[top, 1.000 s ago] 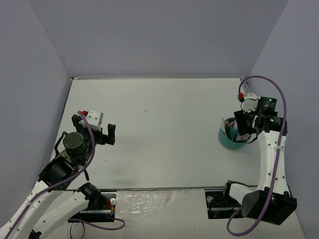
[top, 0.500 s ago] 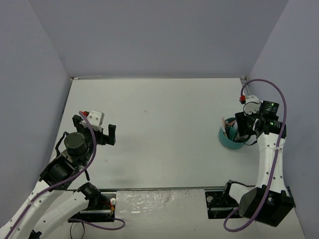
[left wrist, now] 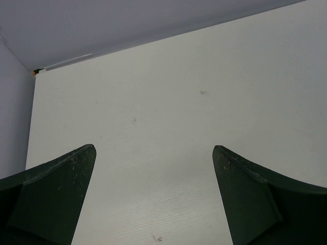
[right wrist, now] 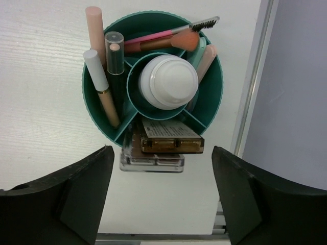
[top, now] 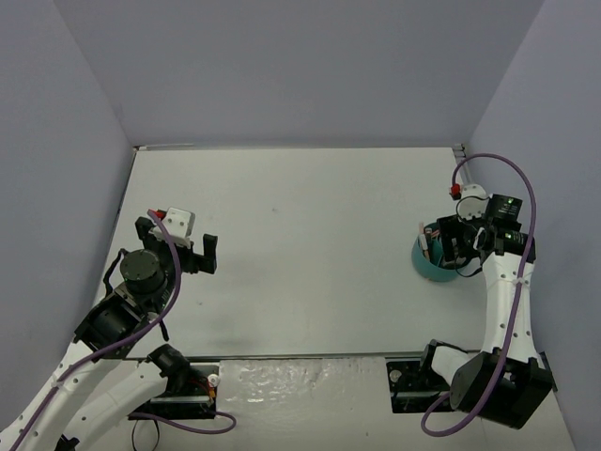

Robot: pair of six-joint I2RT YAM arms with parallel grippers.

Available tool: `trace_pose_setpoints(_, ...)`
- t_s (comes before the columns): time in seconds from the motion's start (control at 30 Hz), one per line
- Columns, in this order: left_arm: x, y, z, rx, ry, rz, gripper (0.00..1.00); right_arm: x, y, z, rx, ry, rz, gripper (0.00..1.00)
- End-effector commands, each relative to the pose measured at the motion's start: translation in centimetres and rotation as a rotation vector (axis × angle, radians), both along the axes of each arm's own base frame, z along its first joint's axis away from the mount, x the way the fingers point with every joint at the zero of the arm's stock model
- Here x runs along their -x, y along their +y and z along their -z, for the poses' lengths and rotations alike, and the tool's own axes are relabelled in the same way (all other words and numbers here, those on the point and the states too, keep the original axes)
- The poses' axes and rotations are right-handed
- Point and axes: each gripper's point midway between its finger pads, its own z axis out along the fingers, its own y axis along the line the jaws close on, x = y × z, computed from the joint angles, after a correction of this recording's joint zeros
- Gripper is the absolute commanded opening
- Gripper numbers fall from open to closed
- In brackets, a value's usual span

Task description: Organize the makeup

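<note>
In the right wrist view the makeup stands in a round teal tub (right wrist: pixel 88 97). A whitish bottle (right wrist: pixel 168 81) fills the middle cup. Two brown-pink palettes (right wrist: pixel 171 138) (right wrist: pixel 152 162) stick out of the near compartment. Pink and white-capped sticks (right wrist: pixel 99 81) lean at the left, and a pink brush (right wrist: pixel 168 41) lies across the far side. My right gripper (right wrist: pixel 161 149) hangs open above the tub (top: pixel 427 266), a finger on each side of the palettes and apart from them. At the table's left, my left gripper (left wrist: pixel 153 150) (top: pixel 192 246) is wide open over bare tabletop.
The tub stands close to the table's right edge, where a metal rail (right wrist: pixel 255 92) and the purple wall (right wrist: pixel 296 102) run alongside. Purple walls also close off the back and left of the white table (top: pixel 300 244).
My right gripper's jaws stand wider than before and its wrist has sunk slightly over the tub. The left arm has not moved.
</note>
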Motion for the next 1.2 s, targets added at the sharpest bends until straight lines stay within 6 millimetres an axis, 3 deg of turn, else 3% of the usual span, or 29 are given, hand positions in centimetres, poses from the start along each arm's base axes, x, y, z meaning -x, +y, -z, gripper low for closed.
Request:
trace_pose_setpoints(0.0,-0.5,0.1,-1.9,0.033,-0.063,-0.012,0.97,-1.0,-1.0,-2.4,0.049,-0.094,0.029,0.78)
trace_pose_setpoints(0.2,-0.4,0.2,-1.9,0.034,-0.065,-0.014,0.97,-0.9,-1.3,-4.2,0.073,-0.148,0.071,0.88)
trace_pose_setpoints(0.37,-0.5,0.2,-1.9,0.031,-0.062,-0.019,0.97,-1.8,-1.1,-10.2,0.044,-0.311,0.135,0.93)
trace_pose_setpoints(0.57,-0.8,0.7,-1.6,0.030,-0.055,-0.049,0.97,-1.7,0.4,-21.0,-0.036,-0.608,0.189,1.00)
trace_pose_setpoints(0.67,-0.9,1.2,-1.6,0.028,-0.055,-0.075,0.97,0.2,2.1,-26.6,-0.121,-0.780,0.233,1.00)
trace_pose_setpoints(0.8,-1.0,1.9,-2.3,0.038,-0.060,-0.109,0.97,4.6,4.2,-30.9,-0.253,-0.955,0.280,1.00)
trace_pose_setpoints(0.97,-0.9,2.6,-3.6,0.054,-0.053,-0.149,0.97,9.6,5.7,-30.5,-0.286,-1.048,0.236,1.00)
trace_pose_setpoints(1.17,0.0,4.2,-5.4,0.113,-0.072,-0.222,0.97,15.2,4.3,-28.8,-0.260,-1.168,0.313,1.00)
